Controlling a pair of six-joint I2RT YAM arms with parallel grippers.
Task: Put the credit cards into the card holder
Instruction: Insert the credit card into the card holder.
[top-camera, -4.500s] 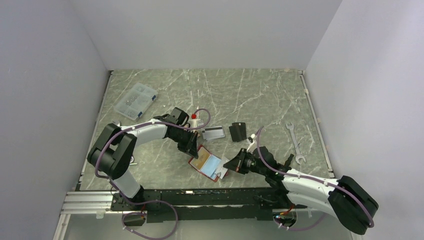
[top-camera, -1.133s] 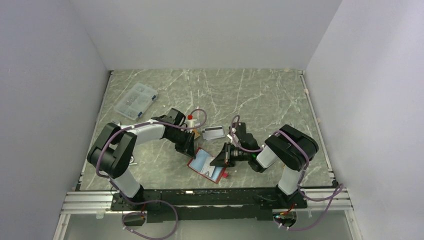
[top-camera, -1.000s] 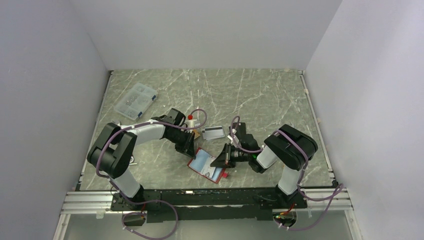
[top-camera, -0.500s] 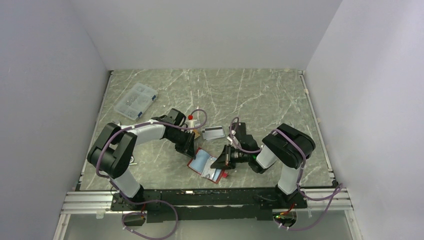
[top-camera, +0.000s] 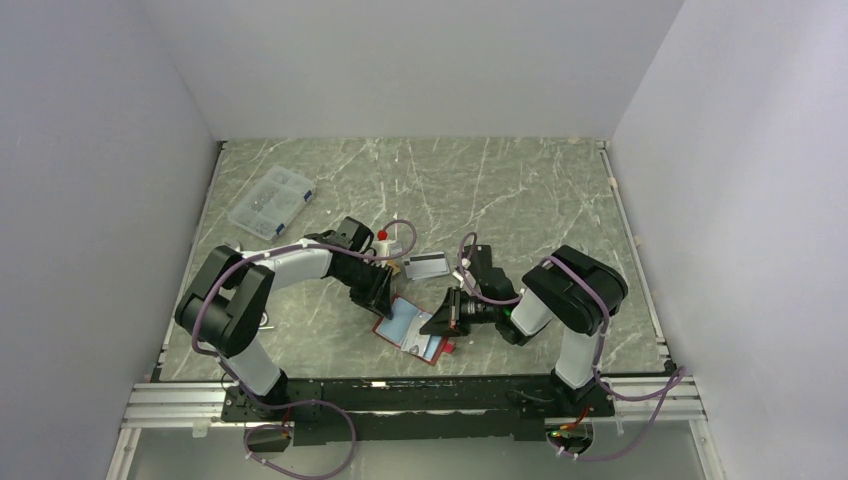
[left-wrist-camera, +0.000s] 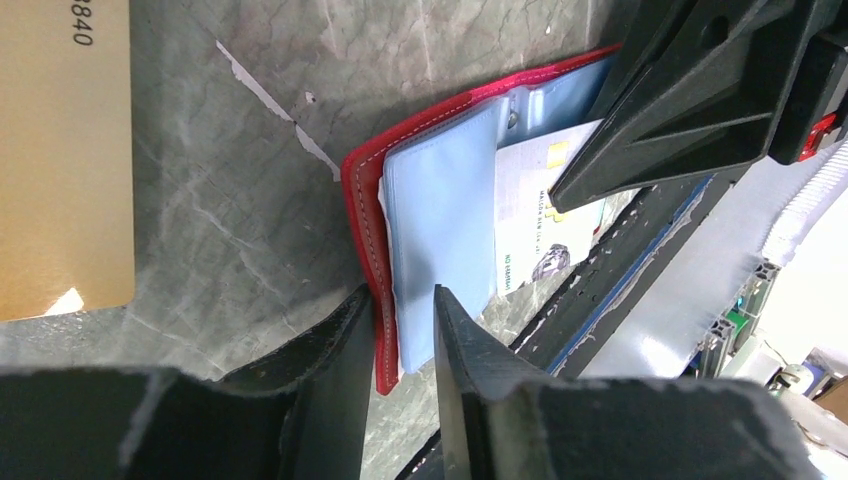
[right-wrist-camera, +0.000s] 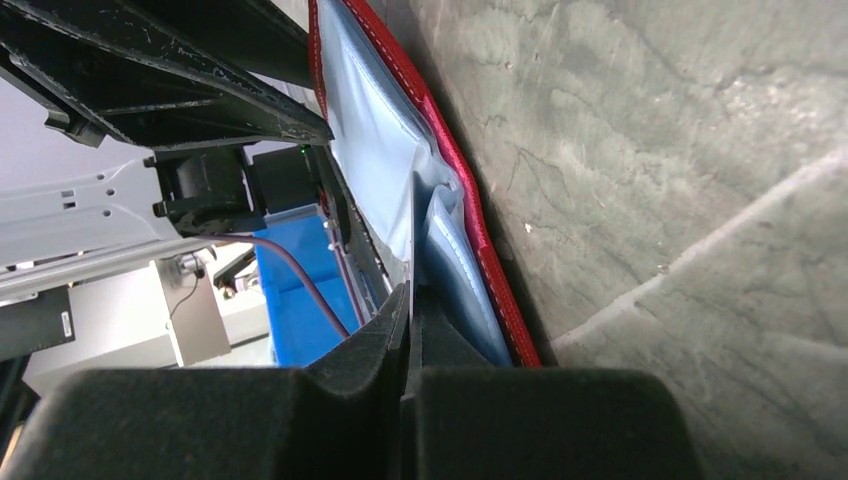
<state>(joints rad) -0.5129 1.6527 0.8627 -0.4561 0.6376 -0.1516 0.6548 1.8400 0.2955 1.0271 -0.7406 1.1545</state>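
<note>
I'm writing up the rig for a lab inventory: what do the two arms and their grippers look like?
Both arms have white link shells with black joint housings, and a purple cable loops along each. The left gripper and the right gripper have matte black, angular, wedge-shaped plastic fingers. No markings are legible on them.

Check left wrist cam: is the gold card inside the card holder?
No. The gold card lies flat on the table, apart from the open card holder.
</note>
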